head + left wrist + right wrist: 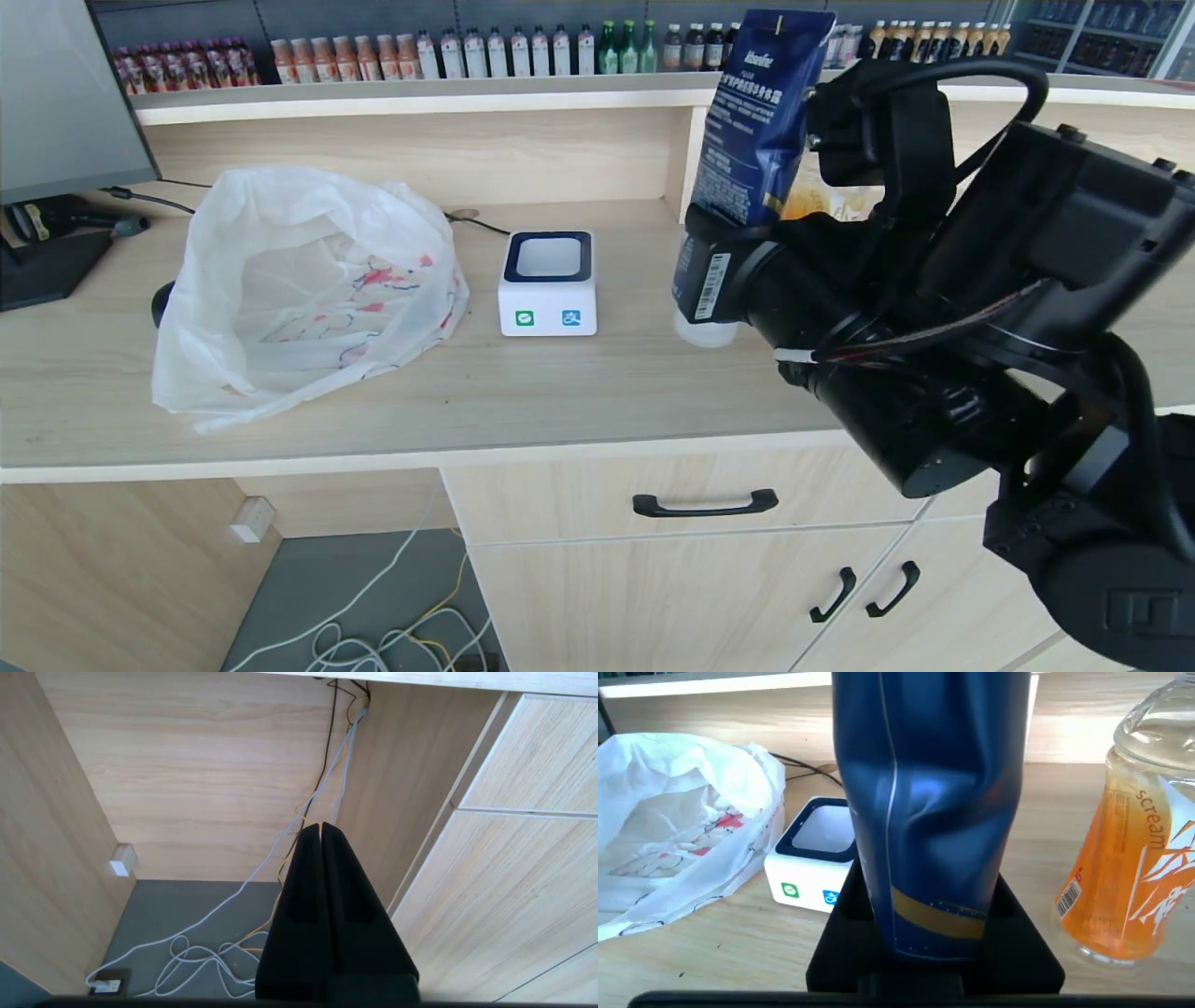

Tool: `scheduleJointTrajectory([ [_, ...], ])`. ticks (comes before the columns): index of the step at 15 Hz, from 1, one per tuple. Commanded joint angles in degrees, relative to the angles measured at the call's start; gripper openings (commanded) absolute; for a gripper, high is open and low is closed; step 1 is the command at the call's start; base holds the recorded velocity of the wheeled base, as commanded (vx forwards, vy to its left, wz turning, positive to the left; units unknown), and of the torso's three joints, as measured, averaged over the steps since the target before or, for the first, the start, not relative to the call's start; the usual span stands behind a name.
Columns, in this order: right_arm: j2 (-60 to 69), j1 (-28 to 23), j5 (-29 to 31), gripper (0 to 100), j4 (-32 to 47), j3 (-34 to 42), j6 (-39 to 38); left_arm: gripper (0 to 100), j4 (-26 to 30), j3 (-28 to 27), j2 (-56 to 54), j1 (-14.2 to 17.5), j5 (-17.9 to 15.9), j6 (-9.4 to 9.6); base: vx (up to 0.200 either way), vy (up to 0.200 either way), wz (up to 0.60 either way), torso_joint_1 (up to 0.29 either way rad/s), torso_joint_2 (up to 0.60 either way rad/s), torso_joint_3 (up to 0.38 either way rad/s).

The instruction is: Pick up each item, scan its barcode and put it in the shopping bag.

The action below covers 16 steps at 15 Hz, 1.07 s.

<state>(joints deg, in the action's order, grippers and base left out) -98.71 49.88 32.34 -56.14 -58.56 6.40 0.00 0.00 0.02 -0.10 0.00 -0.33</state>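
My right gripper (747, 266) is shut on a tall dark blue pouch (761, 121) and holds it upright above the counter, just right of the scanner. A barcode label (712, 285) shows on the pouch's lower left side. The white barcode scanner (547, 280) with a dark rim stands mid-counter. The white shopping bag (299, 280) lies open to its left. In the right wrist view the pouch (929, 812) sits between the fingers of the gripper (929, 929), with the scanner (817, 854) and the bag (673, 812) beyond it. My left gripper (322, 835) is shut and empty, hanging below the counter.
An orange drink bottle (1134, 859) stands on the counter beside the pouch, partly hidden in the head view (822, 198). A monitor (65, 93) stands at the back left. Bottles line the shelf (560, 47) behind. Drawers with black handles (705, 506) and floor cables (187, 952) lie under the counter.
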Motion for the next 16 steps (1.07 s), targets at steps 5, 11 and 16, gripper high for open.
scheduleJointTrajectory([
  [5, 7.56, 3.91, -2.81, 0, -4.68, 8.64, -2.44, 0, 0.00, 0.00, -0.02, 0.01, 0.00, -0.02, 0.000, 0.000, 0.00, 0.000, 0.00, 0.000],
  [11, 17.32, 4.96, -18.10, 0, -14.53, 31.23, -8.86, 0, 0.00, 0.00, -0.02, 0.01, 0.00, -0.02, 0.000, 0.000, 0.00, 0.000, 0.00, 0.000],
  [16, 20.13, 4.61, -24.43, 0, -18.04, 37.21, -17.39, 0, 0.00, 0.00, -0.02, 0.01, 0.00, -0.02, 0.000, 0.000, 0.00, 0.000, 0.00, 0.000],
])
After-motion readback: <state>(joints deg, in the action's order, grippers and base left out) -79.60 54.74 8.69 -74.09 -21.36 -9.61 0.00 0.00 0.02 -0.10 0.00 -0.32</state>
